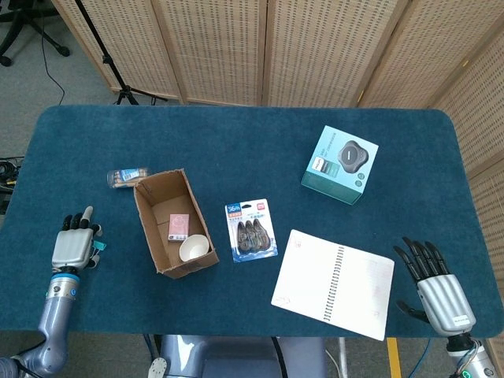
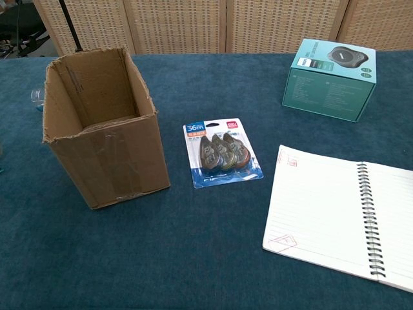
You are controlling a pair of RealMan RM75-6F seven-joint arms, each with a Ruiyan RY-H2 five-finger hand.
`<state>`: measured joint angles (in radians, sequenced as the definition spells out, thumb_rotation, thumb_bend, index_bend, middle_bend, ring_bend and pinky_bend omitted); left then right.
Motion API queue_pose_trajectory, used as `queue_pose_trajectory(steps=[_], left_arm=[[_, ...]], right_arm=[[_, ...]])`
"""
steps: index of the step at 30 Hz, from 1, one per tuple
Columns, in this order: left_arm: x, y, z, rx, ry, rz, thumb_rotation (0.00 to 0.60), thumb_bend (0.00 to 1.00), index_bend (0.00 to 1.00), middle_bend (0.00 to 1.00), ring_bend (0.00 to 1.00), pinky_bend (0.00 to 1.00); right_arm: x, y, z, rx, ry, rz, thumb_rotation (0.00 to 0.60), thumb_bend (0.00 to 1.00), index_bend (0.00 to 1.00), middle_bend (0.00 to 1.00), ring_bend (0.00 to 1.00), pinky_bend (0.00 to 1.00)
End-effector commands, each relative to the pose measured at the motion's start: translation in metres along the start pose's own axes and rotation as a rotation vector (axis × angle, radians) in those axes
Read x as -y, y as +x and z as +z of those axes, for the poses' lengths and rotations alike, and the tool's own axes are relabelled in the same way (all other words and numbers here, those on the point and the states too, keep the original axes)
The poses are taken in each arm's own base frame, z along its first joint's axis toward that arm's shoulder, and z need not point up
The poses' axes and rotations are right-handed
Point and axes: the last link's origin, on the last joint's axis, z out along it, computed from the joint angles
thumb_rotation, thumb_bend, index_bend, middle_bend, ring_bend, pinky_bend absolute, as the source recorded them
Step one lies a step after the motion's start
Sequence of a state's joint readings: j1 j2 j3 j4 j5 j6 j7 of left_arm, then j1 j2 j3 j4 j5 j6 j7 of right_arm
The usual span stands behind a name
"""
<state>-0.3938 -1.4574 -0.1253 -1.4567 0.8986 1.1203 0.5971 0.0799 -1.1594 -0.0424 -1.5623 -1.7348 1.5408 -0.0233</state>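
Head view: left hand [image 1: 73,247] lies low at the left edge of the blue table [image 1: 236,142], back of the hand up, fingers extended forward and close together. A small teal binder clip [image 1: 96,247] sits directly at its right side, partly covered by the fingers; cannot tell whether the fingers pinch it or only rest against it. The clip is on the table surface, left of the cardboard box [image 1: 173,221] and apart from it. Right hand [image 1: 435,287] is at the table's lower right corner, fingers straight and spread, holding nothing; nearest item is the open spiral notebook [image 1: 334,284], just to its left, not touching. The cardboard box stands open, tilted slightly on the table plane; inside it a pink card packet [image 1: 179,227] and a white paper cup [image 1: 194,248] near the front end. A clear tube with orange contents [image 1: 127,176] lies just beyond the box's far left corner. Blister pack of correction tapes [image 1: 251,230] lies flat between box and notebook. Teal product carton [image 1: 339,164] stands toward the far right, well apart from the rest. Chest view shows the box, the blister pack, the notebook and the carton in the same arrangement; neither hand is clearly visible there.
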Motion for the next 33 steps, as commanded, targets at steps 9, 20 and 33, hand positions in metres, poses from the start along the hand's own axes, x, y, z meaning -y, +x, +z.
queue_pose_trajectory(steps=[9, 20, 33], left_arm=[[-0.004, -0.008, 0.005, 0.021, 0.000, 0.010, 0.600, 0.27, 0.41, 0.00, 0.00, 0.00], [-0.006, -0.012, 0.005, 0.023, -0.008, 0.022, 0.600, 0.35, 0.52, 0.00, 0.00, 0.00], [-0.005, -0.008, 0.003, -0.002, -0.008, 0.026, 0.600, 0.45, 0.62, 0.00, 0.00, 0.00]], right_arm=[[0.000, 0.000, 0.000, -0.001, 0.000, 0.001, 0.600, 0.14, 0.02, 0.00, 0.00, 0.00], [0.000, 0.000, 0.000, -0.002, 0.000, 0.002, 0.600, 0.14, 0.02, 0.00, 0.00, 0.00], [-0.001, 0.001, 0.000, -0.002, -0.002, 0.006, 0.600, 0.14, 0.02, 0.00, 0.00, 0.00]])
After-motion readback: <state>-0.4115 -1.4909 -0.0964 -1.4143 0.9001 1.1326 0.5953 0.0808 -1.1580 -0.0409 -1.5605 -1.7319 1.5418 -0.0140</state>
